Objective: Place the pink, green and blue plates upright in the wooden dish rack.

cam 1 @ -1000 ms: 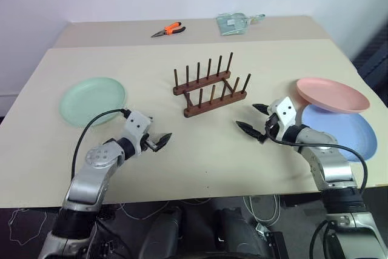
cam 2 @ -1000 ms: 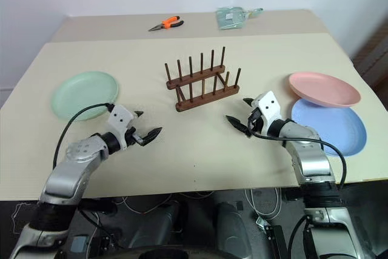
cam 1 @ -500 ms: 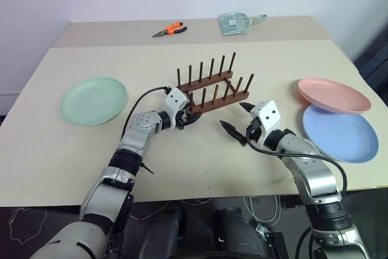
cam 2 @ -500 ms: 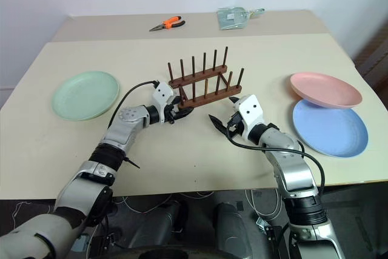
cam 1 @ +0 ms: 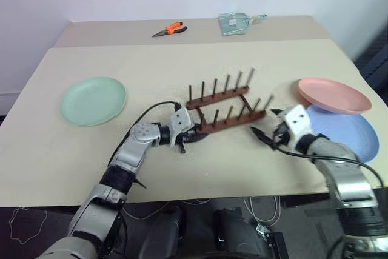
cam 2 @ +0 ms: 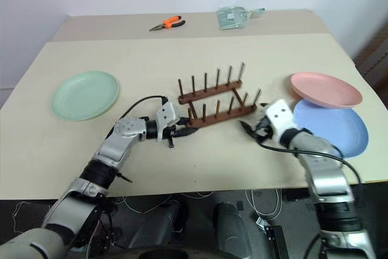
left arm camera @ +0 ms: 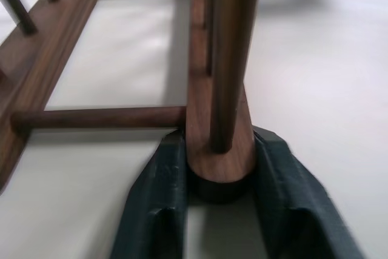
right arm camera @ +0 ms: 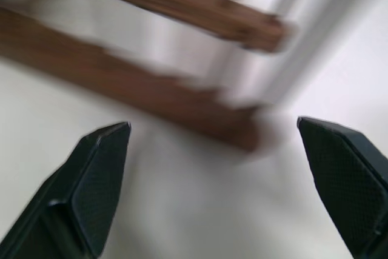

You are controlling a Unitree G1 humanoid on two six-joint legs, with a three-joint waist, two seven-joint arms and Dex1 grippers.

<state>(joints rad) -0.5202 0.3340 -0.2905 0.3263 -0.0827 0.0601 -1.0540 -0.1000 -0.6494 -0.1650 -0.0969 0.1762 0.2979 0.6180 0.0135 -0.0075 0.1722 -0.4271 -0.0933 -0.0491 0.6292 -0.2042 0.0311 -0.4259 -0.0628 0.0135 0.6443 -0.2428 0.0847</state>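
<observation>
**Inspector:** Report the surface and its contents, largest first.

**Assistant:** A beige counter [cam 1: 182, 174] carries everything. The blue plate [cam 1: 354, 134] lies flat at the right edge, with the pink plate [cam 1: 333, 94] overlapping its far rim and slightly tilted. The green plate [cam 1: 93, 100] lies flat at the left, well apart from the others. None of the three stands in the rack.

**Inspector:** And the rack?

**Assistant:** The wooden dish rack [cam 1: 227, 108] sits near the counter's middle, set diagonally, its pegs upright and empty.

**Inspector:** Grippers?

**Assistant:** The left gripper [left arm camera: 221, 201] is clamped on the rounded end of the rack's near rail; in the left wrist view both black fingers [left arm camera: 151, 204] press against that end. The right gripper [cam 1: 267, 127] hovers just beside the rack's other end, between rack and blue plate, jaws spread wide and holding nothing.

**Inspector:** Anything else?

**Assistant:** At the far edge, orange-handled pliers [cam 1: 169, 29] and a clear plastic packet [cam 1: 236, 23], both well away from the rack.
</observation>
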